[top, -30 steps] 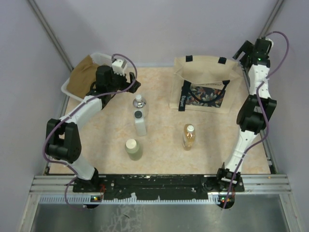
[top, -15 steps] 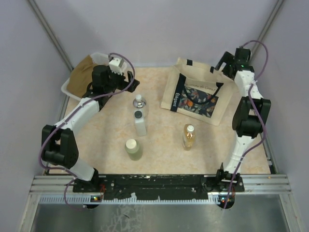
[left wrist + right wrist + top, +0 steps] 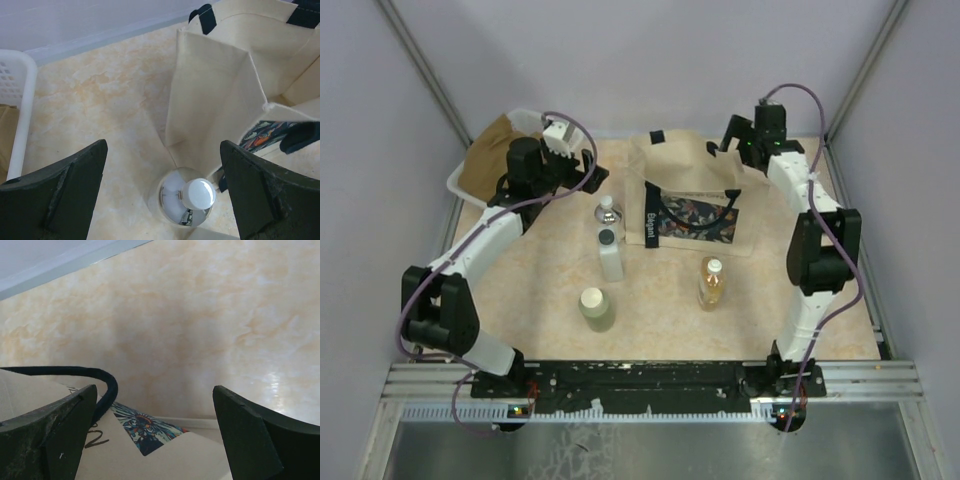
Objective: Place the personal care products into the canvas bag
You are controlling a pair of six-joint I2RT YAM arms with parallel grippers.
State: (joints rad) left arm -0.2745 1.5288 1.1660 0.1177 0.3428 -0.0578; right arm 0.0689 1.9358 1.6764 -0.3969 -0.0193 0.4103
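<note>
The canvas bag stands open at the back middle, floral panel facing front. My right gripper is open at its right rear rim; in the right wrist view the jaws straddle the bag's fabric and a black strap. My left gripper is open above and behind the clear bottle with white cap. In the left wrist view that bottle sits between the jaws, next to the bag. The white bottle, pale green bottle and amber bottle stand on the table.
A white plastic tub with brown cloth sits at the back left, its rim also in the left wrist view. Grey walls close in the table on three sides.
My right arm has swung left along the back, and the bag has slid left with it until it stands next to the clear bottle. My left gripper has barely shifted.
</note>
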